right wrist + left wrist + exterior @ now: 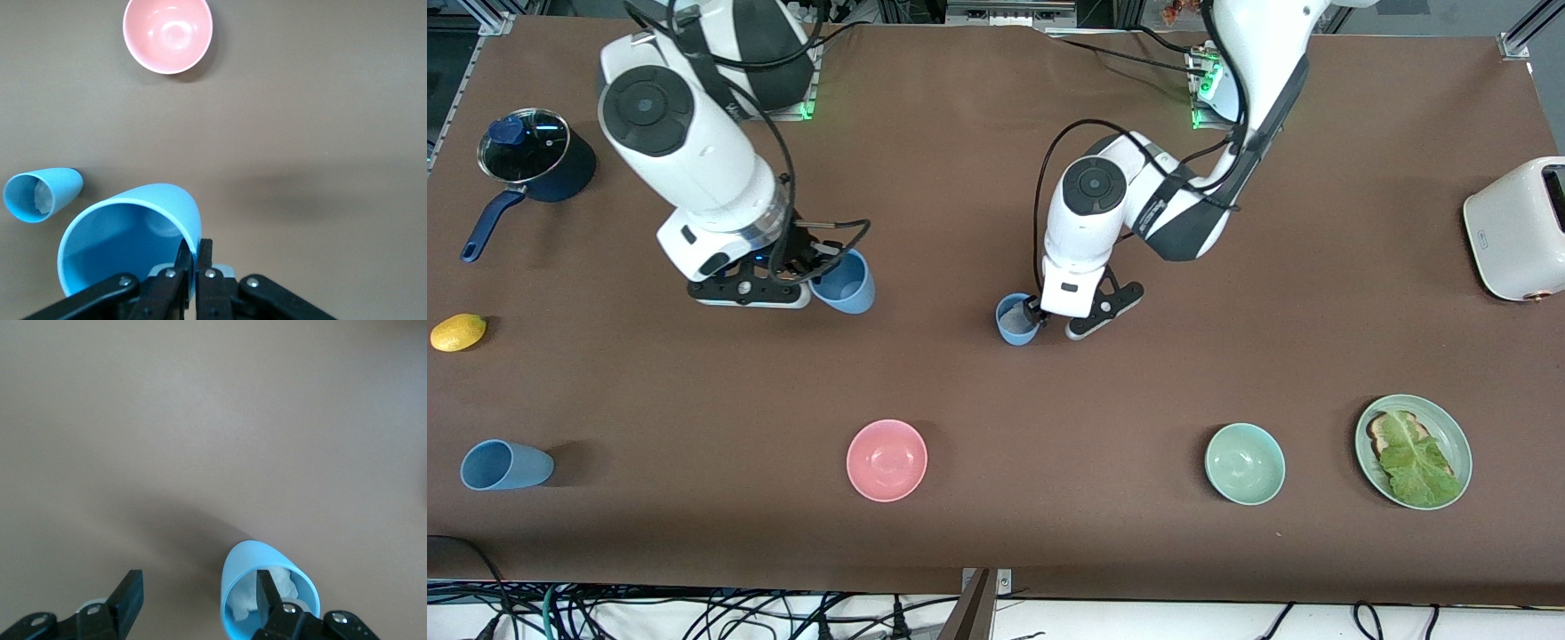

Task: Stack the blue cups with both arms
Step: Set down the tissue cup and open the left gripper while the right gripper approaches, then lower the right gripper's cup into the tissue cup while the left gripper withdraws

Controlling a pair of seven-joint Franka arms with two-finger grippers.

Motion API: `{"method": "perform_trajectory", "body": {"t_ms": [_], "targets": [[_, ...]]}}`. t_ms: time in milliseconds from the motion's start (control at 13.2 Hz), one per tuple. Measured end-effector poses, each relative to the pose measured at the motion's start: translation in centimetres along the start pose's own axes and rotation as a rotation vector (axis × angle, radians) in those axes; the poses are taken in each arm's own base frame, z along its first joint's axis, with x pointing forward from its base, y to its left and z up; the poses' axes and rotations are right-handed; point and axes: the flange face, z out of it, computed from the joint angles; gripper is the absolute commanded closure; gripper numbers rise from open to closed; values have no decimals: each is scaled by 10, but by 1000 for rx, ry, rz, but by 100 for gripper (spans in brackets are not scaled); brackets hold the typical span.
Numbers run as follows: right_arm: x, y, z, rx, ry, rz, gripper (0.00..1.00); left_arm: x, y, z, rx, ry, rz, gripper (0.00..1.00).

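Note:
My right gripper (818, 271) is shut on the rim of a blue cup (845, 283) and holds it tilted above the table. In the right wrist view the gripper (195, 250) pinches the cup's wall (127, 243). A second blue cup (1016, 320) stands upright mid-table with something white inside. My left gripper (1054, 322) is open at it. In the left wrist view (199, 587) one finger is above this cup's mouth and the other stands well clear outside. A third blue cup (503, 465) lies on its side near the front camera at the right arm's end.
A pink bowl (887, 460), a pale green bowl (1245, 463) and a green plate (1458, 440) with toast and lettuce lie nearer the front camera. A navy saucepan (538, 160) and a lemon (458, 332) are at the right arm's end, a white toaster (1516, 227) at the left arm's end.

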Motion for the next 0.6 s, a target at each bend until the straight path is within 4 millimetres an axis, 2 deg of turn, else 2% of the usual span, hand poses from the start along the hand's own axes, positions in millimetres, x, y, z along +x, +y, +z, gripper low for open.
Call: {"method": "perform_trajectory", "body": {"t_ms": [227,378,605], "targets": [[-20,-44,11,11,9,41,100,18,-13,-36,26,-14,20,23],[-36,-75,19,21,16,68,100,55,-33,-52,40,-25,70,23],[-54,-113,40,35,19,102,100,122,-77,-76,66,-32,181,23]]}}
